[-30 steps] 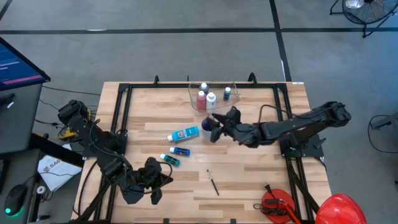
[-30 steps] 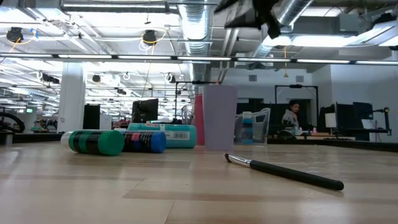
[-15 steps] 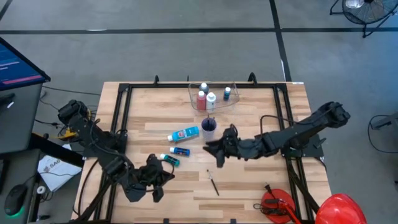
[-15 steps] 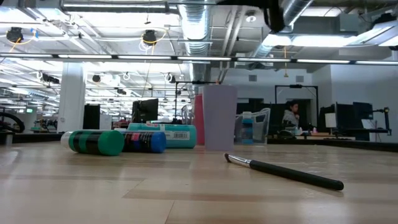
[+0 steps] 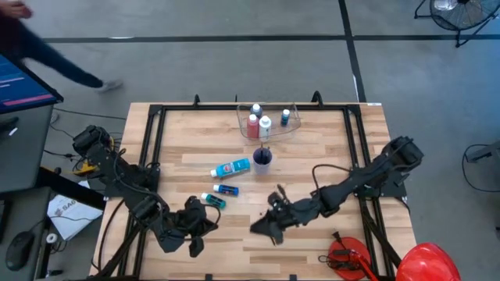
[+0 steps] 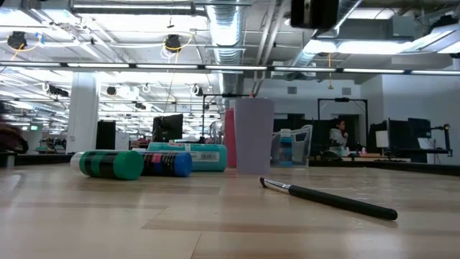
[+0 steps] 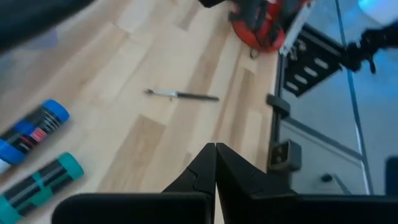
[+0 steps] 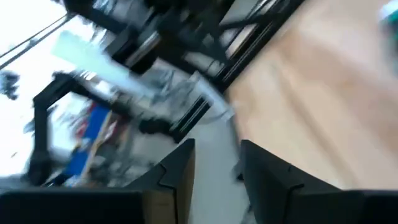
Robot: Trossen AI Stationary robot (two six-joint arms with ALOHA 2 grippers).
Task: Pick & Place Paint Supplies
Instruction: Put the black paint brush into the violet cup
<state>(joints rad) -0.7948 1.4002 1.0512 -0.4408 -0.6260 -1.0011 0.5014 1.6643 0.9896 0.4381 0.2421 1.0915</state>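
Observation:
A thin dark-tipped brush (image 6: 330, 200) lies flat on the wood near the table's front; in the high view my right gripper (image 5: 259, 227) hangs over it and hides most of it. That gripper (image 8: 217, 152) is open with nothing between its fingers. Three tubes lie on their sides left of centre: light blue (image 5: 231, 168), blue (image 5: 226, 190) and teal (image 5: 213, 200). A small blue-purple cup (image 5: 262, 158) stands upright with a brush in it. My left gripper (image 5: 205, 225) waits shut at the front left, beside the teal tube (image 7: 43, 180).
A clear tub (image 5: 293, 129) at the far centre holds red, white and blue bottles. A red tool (image 5: 348, 257) and a red helmet (image 5: 426, 264) sit at the front right corner. Black frame rails (image 5: 152, 140) run along the table's left and right sides.
My right gripper has swung from beside the cup toward the table's near edge and sunk lower, turning as it went; it now hangs over the lying brush. The tubes, cup and brush have stayed put.

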